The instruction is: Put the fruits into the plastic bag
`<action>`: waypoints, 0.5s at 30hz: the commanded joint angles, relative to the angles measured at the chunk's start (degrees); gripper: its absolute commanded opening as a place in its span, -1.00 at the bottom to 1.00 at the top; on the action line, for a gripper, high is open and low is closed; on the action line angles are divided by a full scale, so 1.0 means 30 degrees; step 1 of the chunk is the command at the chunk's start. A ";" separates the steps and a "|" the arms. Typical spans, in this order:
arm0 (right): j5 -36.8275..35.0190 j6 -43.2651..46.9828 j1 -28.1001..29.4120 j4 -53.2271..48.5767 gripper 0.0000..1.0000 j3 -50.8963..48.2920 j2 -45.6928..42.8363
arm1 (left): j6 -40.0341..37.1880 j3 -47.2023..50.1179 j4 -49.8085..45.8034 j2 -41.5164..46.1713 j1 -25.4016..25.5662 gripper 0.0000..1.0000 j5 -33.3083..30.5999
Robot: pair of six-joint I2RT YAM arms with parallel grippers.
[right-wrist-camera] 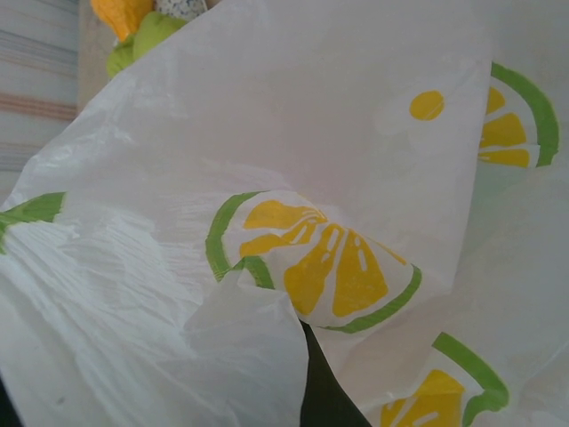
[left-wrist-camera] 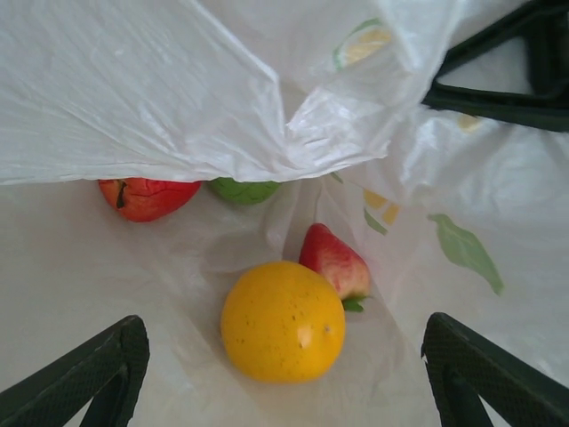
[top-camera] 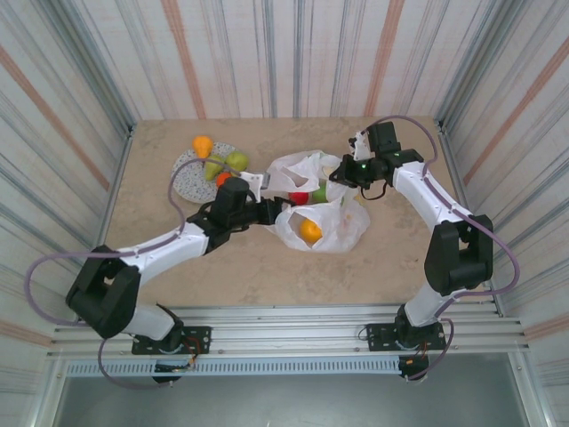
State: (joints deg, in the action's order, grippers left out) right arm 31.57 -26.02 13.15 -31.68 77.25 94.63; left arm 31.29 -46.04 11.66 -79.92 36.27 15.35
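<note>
The left gripper [left-wrist-camera: 284, 331] stands spread wide inside the plastic bag [top-camera: 342, 229], facing an orange [left-wrist-camera: 282, 322] and a strawberry [left-wrist-camera: 333, 260]. Beyond, the right gripper [top-camera: 341, 174] meets the bag's rim, its jaws closed. More fruits [top-camera: 233, 161] lie on the plate [top-camera: 187, 182].

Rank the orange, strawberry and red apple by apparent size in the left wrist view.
1. orange, clearly largest.
2. red apple and strawberry look about alike; the plastic bag hides part of the apple.

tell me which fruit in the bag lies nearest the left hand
The round glossy yellow-orange fruit; the red strawberry-shaped piece, red apple and green fruit lie farther back.
</note>
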 commanded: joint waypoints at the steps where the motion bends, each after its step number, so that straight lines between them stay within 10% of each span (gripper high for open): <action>1: 0.0213 0.0676 -0.0017 -0.0486 -1.00 -0.0117 -0.0090 | -0.1582 0.0594 -0.0826 0.1840 -0.0699 0.69 0.1015; 15: 0.0113 0.0724 -0.0021 -0.0484 -1.00 -0.0118 -0.0103 | -0.1801 0.0425 -0.4160 0.5908 -0.5852 0.78 0.0338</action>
State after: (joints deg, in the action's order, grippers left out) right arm 31.57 -25.78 13.15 -31.79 77.25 94.63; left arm 26.59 -43.18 4.56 -63.24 21.28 18.22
